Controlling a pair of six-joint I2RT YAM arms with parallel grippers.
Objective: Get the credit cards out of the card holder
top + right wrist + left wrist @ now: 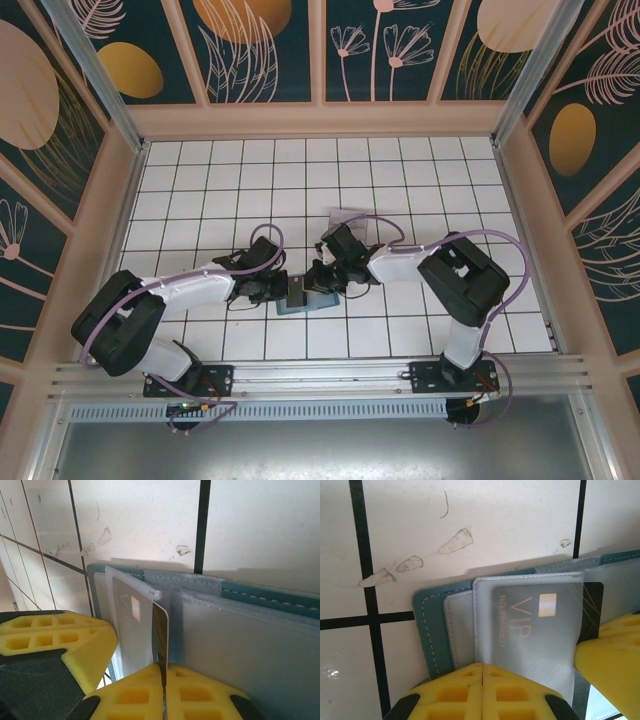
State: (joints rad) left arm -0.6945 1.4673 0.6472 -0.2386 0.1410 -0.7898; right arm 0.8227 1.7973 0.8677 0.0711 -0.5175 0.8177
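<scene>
Since the black card [161, 630] looks thin, stiff and slick, and its frosted sleeve [485, 625] soft and floppy, the best hold is prob. the bare card edge w/ the sleeve pinned. Right end effector [164, 677] is closed on that edge; left end effector [482, 675] clamps the sleeve's near edge. Card holder [305, 300]: teal, grey-blue lining, white stitching, open on the tiled worktop [400, 180] btwn the arms. Card reads VIP, gold chip.
</scene>
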